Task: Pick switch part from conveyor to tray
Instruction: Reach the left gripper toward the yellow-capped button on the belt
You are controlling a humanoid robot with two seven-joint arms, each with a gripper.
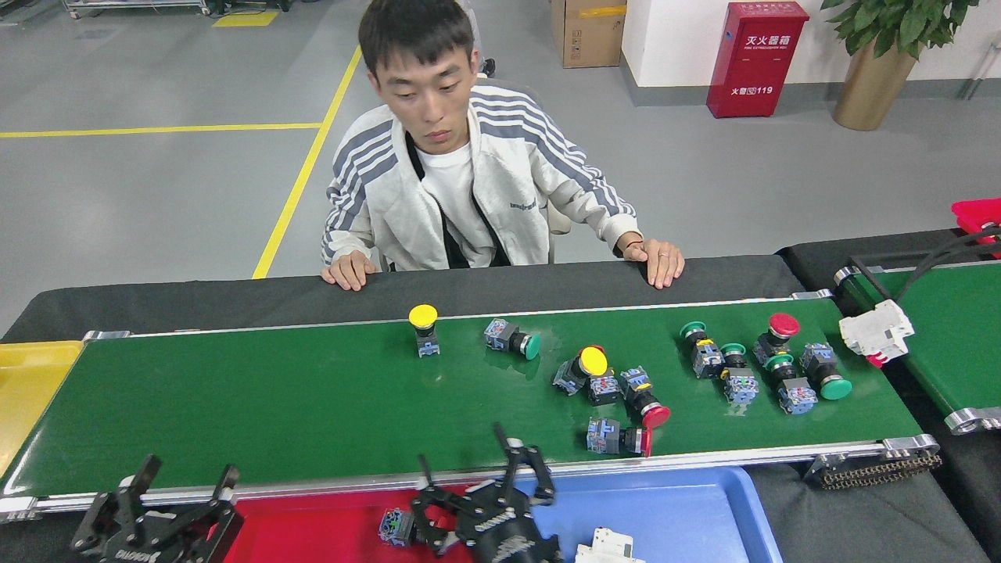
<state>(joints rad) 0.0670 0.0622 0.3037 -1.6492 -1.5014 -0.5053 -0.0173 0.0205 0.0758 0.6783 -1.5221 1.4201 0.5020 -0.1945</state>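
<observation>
Down in the red tray [313, 532], one switch part [396, 526] lay just beside the right gripper [485, 500], whose fingers were spread apart. Eleven more lay on the conveyor [274, 399] beyond that tray. The left gripper [184, 489], fingers apart and empty, hung over the tray's left end. A person [461, 188] sat behind the conveyor.

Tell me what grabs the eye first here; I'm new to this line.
A long green conveyor scattered with push-button switch parts, clustered right of centre. A person sits behind it, hands on the table edge. In front, the right gripper hangs over the red tray, jaws spread.
</observation>
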